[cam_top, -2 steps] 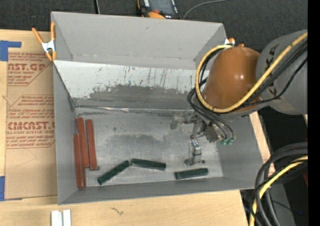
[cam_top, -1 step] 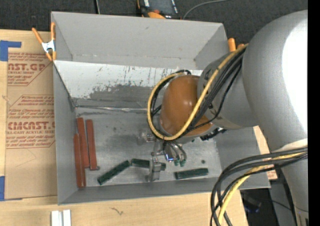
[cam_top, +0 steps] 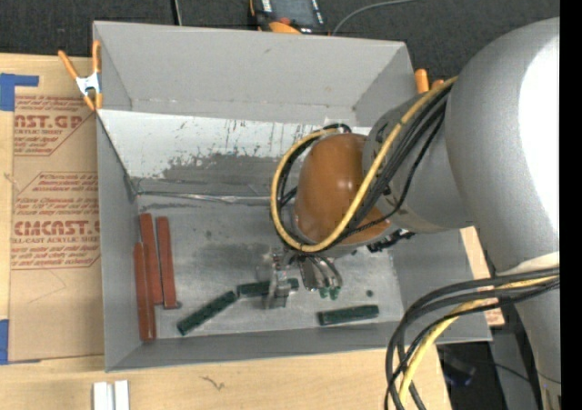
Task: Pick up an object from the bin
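gripper (cam_top: 298, 283) low over the floor of the bin, a little right of the middle and nearer the bin's lower edge than its sloped back wall. open or closed: cannot tell, the metal parts at its tip run together from this angle.

bin (cam_top: 227, 81): grey metal, sloped back wall, floor scuffed and scratched.

arm (cam_top: 509, 145): broad silver body comes in over the bin's right edge and covers the right side of the floor. orange cover (cam_top: 327, 185) on the wrist, rounded, sits directly above the gripper. cables (cam_top: 286, 181), yellow and black, loop round the cover's left side.

red-brown sticks (cam_top: 165, 263): long flat strips lying side by side along the bin's left wall, parallel to it. two are certain. the one nearest the wall may be two pieces laid end to end, cannot tell.

long dark green stick (cam_top: 207, 311): left of the gripper, near the lower edge, tilted, left end closer to that edge. just right of the red-brown sticks, apart from them.

second dark green stick (cam_top: 347, 315): toward the lower right corner from the gripper, lying almost parallel with the lower edge. apart from the gripper.

short dark green stick (cam_top: 253, 291): nearest thing to the gripper, just at its left side, flat on the floor. its right end reaches the gripper's tip; touching or not, cannot tell. its left end lies close to the upper end of the long dark green stick.
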Available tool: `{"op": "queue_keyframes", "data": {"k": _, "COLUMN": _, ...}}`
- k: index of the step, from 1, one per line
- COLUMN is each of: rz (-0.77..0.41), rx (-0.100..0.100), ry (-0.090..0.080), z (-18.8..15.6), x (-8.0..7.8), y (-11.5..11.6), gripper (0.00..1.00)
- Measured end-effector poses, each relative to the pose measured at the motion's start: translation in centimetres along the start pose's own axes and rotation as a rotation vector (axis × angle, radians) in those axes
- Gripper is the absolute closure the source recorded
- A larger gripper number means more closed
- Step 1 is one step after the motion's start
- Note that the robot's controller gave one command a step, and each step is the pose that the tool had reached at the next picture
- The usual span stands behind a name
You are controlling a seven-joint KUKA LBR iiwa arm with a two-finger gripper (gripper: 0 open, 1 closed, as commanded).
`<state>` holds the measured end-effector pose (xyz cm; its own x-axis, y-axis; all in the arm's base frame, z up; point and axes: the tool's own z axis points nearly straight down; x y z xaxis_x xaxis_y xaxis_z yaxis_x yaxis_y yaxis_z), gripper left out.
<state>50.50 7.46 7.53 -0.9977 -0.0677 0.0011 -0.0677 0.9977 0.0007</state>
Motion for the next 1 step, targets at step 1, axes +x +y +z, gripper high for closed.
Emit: {"op": "queue_keyframes", "data": {"k": 1, "rz": -0.223, "rx": 0.002, "ry": -0.012, "z": -16.36, "x": -4.90, "y": -2.63, "gripper": 1.00}}
